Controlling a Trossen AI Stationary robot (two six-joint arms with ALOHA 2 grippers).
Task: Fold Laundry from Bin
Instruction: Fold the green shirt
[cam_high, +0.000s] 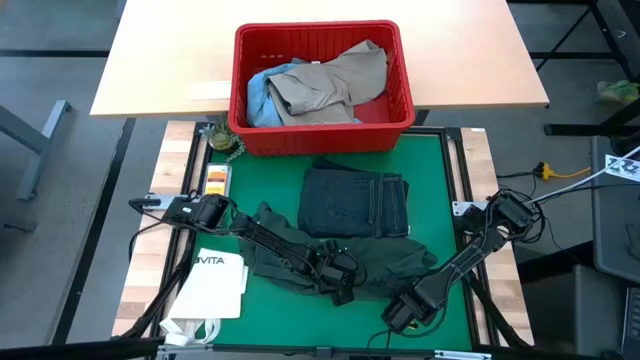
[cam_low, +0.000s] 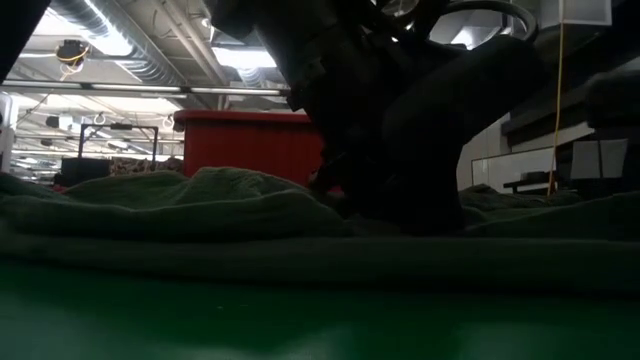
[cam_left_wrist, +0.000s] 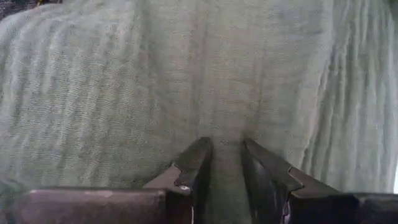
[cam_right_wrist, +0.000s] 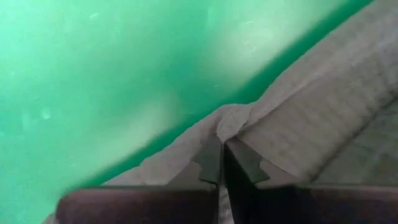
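Note:
The dark green shirt (cam_high: 300, 250) lies crumpled along the near part of the green mat (cam_high: 440, 180); the low view shows it as low rumpled cloth (cam_low: 220, 205). My left gripper (cam_high: 343, 283) is down on the shirt's middle and slightly open. My right gripper (cam_high: 398, 315) is at the shirt's near right edge, shut on it. The dark navy trousers (cam_high: 355, 203) lie folded on the mat's centre. The red bin (cam_high: 322, 85) stands at the far side, with a khaki garment (cam_high: 335, 80) and light blue jeans (cam_high: 262, 95) inside. My left gripper has its two fingers slightly apart on flat cloth in the shirt's middle (cam_left_wrist: 225, 140), coming slanting down from the table's left. The cloth around the fingers rests on the mat. My right gripper pinches the shirt's near edge (cam_right_wrist: 231, 121) between its two fingers (cam_right_wrist: 244, 163), from above, pointing down. The cloth puckers at the fingertips and the edge lies on the mat.
A white paper bag printed VITA (cam_high: 215, 285) lies at the mat's near left corner. A small plant-like object (cam_high: 222, 138) and an orange card (cam_high: 215, 180) sit left of the mat. Bare mat (cam_right_wrist: 112, 74) shows beside the shirt's edge.

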